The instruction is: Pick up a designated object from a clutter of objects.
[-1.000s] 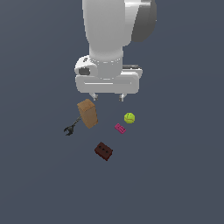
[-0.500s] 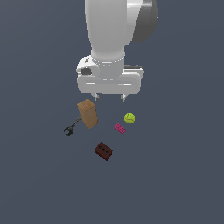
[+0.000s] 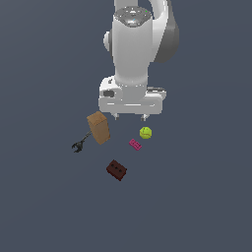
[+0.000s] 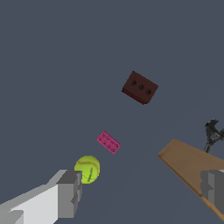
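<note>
Above mid-bench clutter, the claw (image 3: 129, 118) has shifted toward the tennis ball (image 3: 145, 132), fingers wide apart and empty; one finger (image 4: 69, 193) nears it, not yet straddling.

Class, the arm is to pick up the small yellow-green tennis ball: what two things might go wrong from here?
1. The open end effector is not centred on the small yellow-green tennis ball; one finger may nudge it and send it rolling.
2. The other finger hangs over the tan cardboard box and may strike it when descending.
</note>
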Action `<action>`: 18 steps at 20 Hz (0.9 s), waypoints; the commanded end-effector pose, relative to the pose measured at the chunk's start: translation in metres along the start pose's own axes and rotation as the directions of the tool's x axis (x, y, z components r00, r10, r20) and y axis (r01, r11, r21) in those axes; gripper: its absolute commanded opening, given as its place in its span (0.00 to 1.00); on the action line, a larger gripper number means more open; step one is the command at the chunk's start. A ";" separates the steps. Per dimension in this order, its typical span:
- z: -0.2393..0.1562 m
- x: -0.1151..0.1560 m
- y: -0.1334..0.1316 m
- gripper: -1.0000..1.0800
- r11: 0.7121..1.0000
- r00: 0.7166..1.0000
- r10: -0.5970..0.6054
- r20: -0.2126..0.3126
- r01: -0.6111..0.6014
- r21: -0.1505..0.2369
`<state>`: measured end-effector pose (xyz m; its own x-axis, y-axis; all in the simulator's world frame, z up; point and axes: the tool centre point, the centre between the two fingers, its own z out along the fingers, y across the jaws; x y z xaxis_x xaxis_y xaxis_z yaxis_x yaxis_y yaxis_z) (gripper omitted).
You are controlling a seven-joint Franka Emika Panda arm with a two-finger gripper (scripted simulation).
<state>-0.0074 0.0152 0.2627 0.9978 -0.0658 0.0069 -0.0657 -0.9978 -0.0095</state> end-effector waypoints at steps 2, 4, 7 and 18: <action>0.026 -0.008 -0.013 0.96 1.000 1.000 0.012 0.001 -0.012 -0.005; 0.043 -0.014 -0.022 0.96 1.000 1.000 0.020 0.002 -0.020 -0.007; 0.071 -0.027 -0.036 0.96 0.999 0.999 0.033 0.002 -0.033 -0.011; 0.148 -0.081 -0.075 0.96 0.998 0.998 0.069 0.004 -0.069 -0.013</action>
<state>-0.0761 0.0925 0.1221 0.9915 -0.1298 0.0012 -0.1298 -0.9915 0.0034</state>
